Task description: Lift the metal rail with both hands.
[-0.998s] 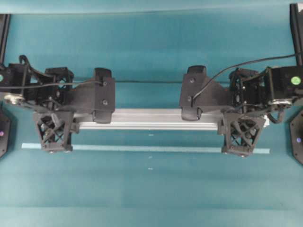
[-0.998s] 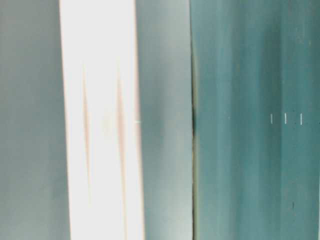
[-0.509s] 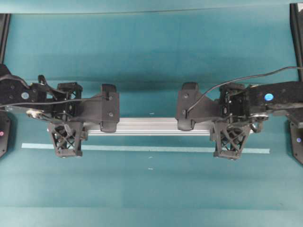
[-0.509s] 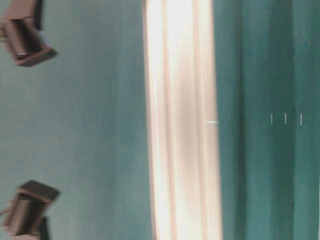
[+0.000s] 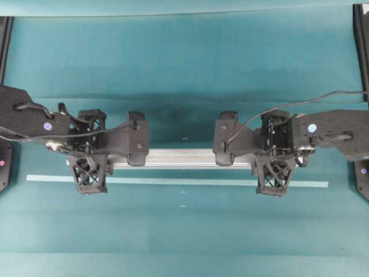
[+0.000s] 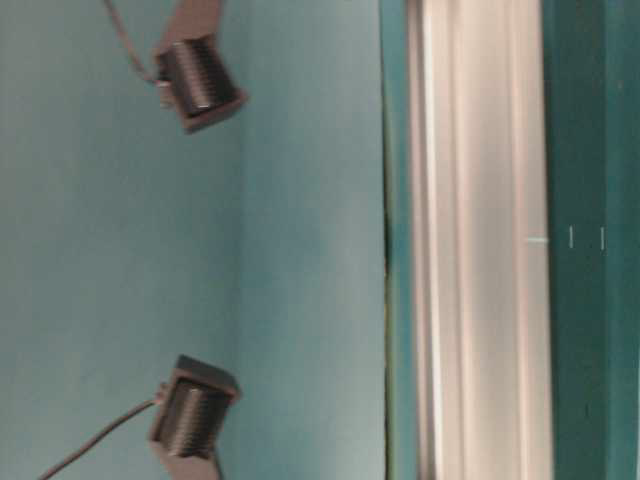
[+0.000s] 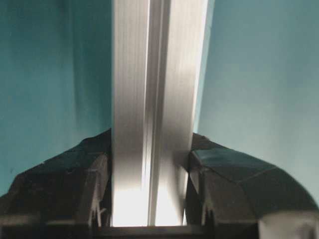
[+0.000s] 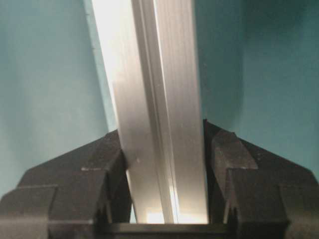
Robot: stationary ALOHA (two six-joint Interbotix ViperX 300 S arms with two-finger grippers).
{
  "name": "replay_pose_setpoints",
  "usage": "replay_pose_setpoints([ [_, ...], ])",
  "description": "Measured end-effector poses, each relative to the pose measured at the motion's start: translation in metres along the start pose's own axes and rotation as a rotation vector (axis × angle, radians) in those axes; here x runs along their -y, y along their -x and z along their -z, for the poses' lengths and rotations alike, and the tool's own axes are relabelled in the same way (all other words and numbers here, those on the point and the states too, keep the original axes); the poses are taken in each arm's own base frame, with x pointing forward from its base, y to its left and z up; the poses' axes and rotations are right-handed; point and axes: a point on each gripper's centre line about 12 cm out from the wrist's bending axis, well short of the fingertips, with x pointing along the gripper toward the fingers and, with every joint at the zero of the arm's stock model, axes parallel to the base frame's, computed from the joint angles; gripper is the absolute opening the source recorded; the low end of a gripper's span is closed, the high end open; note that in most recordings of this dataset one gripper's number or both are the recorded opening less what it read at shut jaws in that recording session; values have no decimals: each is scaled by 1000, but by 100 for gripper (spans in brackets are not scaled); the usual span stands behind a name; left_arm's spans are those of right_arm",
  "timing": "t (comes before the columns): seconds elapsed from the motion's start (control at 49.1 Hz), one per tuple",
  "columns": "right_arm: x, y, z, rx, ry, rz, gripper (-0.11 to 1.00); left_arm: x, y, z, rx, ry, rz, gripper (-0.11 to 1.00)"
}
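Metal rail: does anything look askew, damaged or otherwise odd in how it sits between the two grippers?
Nothing stands out. The metal rail lies level across the overhead view, with the left gripper and the right gripper each clamped on one end. The rail's surface looks undamaged.

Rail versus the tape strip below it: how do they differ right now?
The rail is grooved silver metal; the tape strip is flat, pale and thinner. The rail is shorter; the strip reaches farther both ways. The left gripper and right gripper clamp the rail; nothing holds the strip. Both run parallel, left to right.
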Motion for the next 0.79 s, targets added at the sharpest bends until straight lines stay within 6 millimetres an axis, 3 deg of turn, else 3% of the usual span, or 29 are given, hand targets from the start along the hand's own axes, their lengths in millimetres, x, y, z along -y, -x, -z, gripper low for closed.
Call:
replay_pose_setpoints([
  [0.346, -4, -16, 9, 19, 13, -7, 38, 0, -16, 1, -12, -3, 0, 29],
  [0.794, -11, -26, 6, 45, 28, -17, 38, 9, -20, 11, -34, -16, 7, 29],
])
